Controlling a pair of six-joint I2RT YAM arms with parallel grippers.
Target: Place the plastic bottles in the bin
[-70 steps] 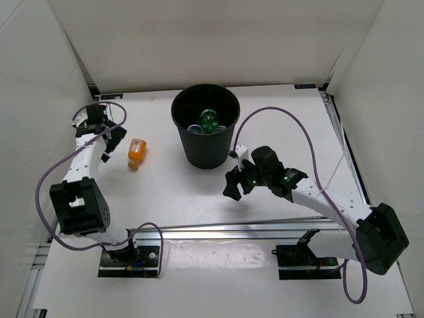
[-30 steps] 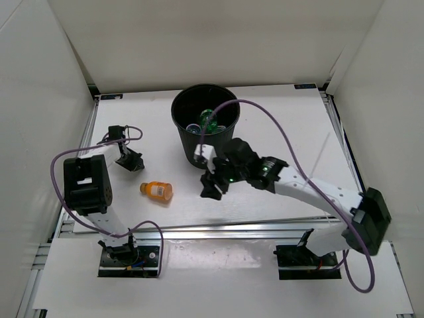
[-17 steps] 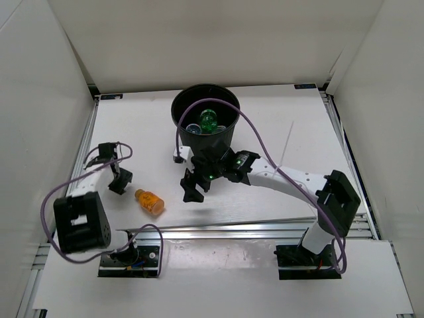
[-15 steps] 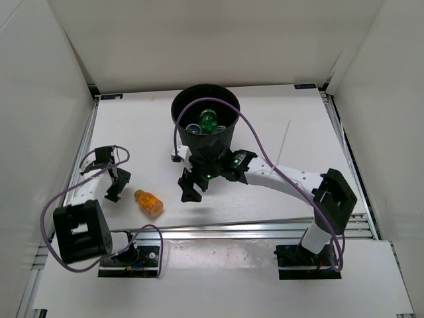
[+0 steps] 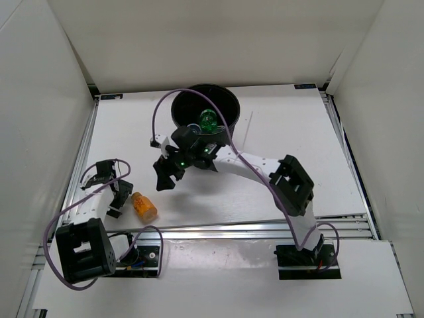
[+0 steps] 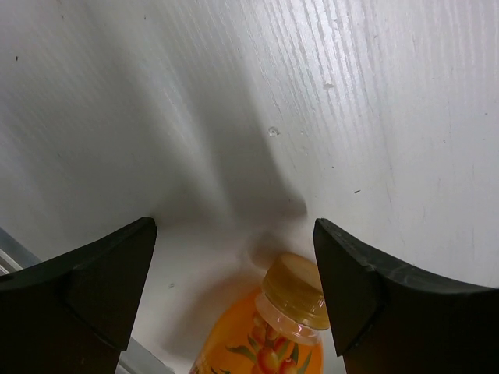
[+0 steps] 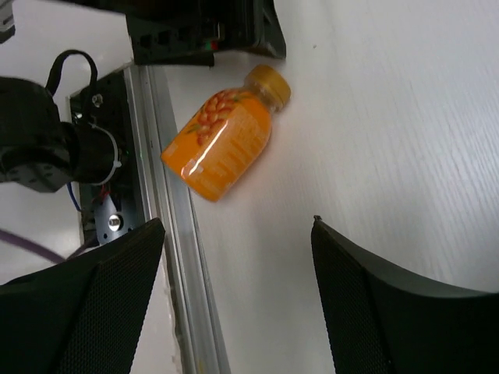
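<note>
Green bottle (image 5: 209, 120) in black bin (image 5: 192, 99) — orange bottle (image 5: 144, 207) on table (image 5: 291, 132); left claw (image 5: 118, 200) and right claw (image 5: 161, 176) apart.

White wood-grain worktop (image 5: 285, 132) is enclosed on three sides by plain white walls (image 5: 199, 40). An aluminium rail (image 5: 232, 229) is seen along the near edge. A few small specks (image 6: 273, 131) are noted on the surface.

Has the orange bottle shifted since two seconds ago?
Yes. The orange bottle now lies closer to the front rail and farther from the bin.
</note>
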